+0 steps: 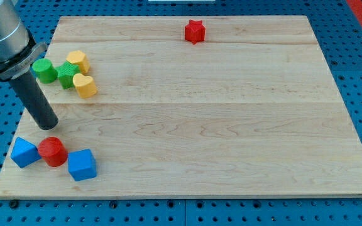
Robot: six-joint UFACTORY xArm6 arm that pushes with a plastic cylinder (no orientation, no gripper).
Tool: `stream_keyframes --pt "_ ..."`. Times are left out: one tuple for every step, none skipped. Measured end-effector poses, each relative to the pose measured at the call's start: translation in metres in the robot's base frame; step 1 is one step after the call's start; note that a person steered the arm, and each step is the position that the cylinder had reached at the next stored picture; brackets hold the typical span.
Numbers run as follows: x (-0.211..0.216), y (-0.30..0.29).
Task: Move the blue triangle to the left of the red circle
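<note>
The blue triangle (24, 152) lies at the view's bottom left of the wooden board (219, 125), touching the left side of the red circle (53, 151). A blue cube (82, 164) sits just right of and below the red circle. My tip (47, 125) is a dark rod ending just above the red circle and the blue triangle, a short gap away from both.
A cluster at the view's upper left holds a green circle (44, 69), a green star (66, 75), a yellow hexagon-like block (78, 61) and a yellow heart-like block (85, 85). A red star (195, 31) sits near the top edge, centre.
</note>
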State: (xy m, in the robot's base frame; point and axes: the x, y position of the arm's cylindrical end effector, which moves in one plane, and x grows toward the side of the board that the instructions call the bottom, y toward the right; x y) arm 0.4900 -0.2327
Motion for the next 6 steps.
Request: stream_keyframes --pt "-0.016 -0.062" --pt "-0.016 -0.072" --pt "0.016 -0.072" --pt "0.030 -0.072" --pt "0.047 -0.072" --pt "0.045 -0.072"
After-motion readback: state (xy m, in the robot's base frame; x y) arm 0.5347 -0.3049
